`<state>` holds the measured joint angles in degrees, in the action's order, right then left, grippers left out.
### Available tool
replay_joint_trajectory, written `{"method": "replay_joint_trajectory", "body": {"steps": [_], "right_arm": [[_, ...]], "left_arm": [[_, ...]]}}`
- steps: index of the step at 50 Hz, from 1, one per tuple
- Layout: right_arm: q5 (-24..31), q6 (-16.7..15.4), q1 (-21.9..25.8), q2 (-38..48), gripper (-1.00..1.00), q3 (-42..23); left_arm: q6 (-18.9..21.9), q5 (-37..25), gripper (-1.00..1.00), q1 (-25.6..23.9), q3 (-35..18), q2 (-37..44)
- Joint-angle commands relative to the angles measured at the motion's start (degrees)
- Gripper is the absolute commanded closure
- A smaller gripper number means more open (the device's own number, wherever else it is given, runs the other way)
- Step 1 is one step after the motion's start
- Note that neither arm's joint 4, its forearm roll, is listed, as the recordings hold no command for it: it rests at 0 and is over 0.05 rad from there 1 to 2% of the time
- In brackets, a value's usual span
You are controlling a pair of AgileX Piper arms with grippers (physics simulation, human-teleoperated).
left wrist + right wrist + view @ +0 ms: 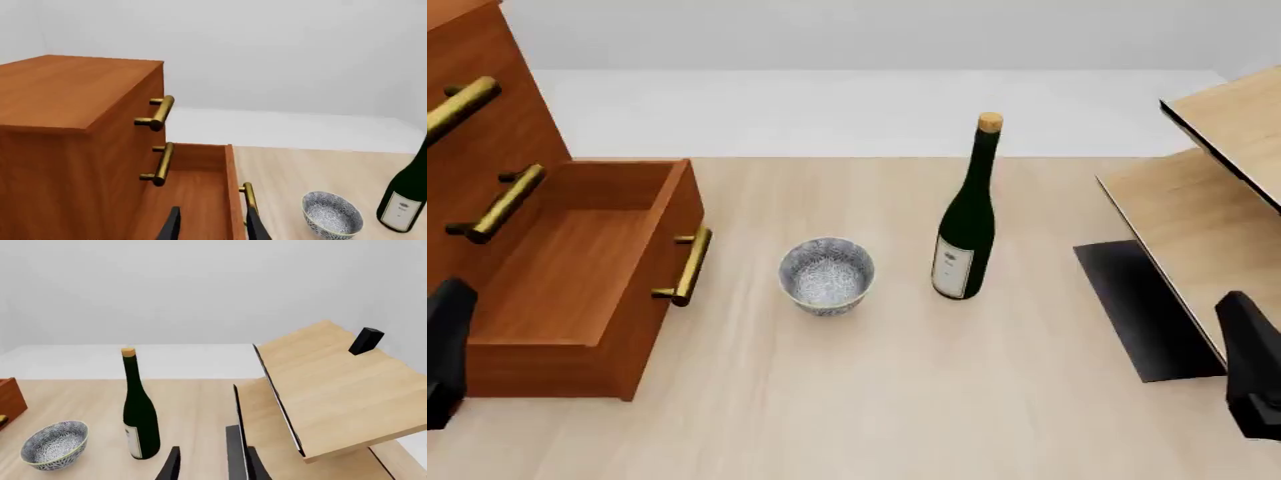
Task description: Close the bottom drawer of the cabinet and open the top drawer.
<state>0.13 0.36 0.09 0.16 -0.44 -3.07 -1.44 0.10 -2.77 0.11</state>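
No step is complete. The cabinet [481,150] stands at the table's left edge; its bottom drawer [587,275] is pulled out, top drawer [133,107] shut. Left gripper [212,225] and right gripper [212,465] fingers are spread, holding nothing.

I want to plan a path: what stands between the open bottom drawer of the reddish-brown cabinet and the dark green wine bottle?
In the front view, only the small blue-patterned bowl stands between the bottom drawer and the wine bottle.
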Motion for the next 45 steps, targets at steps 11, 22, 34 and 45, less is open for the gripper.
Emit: {"method": "replay_joint_trajectory", "body": {"steps": [11, 22, 34, 45], "right_arm": [[-1.1, -0.4, 0.0, 1.3, -1.0, 0.0], [-1.1, -0.6, 0.2, 1.0, -1.0, 0.3], [-0.9, -0.6, 0.2, 0.6, -1.0, 0.4], [-0.7, -0.5, 0.0, 0.4, -1.0, 0.4]], "left_arm": [[2.9, 1.7, -1.0, -0.3, 2.5, 0.9], [2.8, 1.8, -1.0, -1.2, 1.6, 2.2], [3.2, -2.4, -1.0, -4.0, -6.6, 5.2], [1.2, -7.2, -1.0, -7.5, -17.0, 14.7]]}}
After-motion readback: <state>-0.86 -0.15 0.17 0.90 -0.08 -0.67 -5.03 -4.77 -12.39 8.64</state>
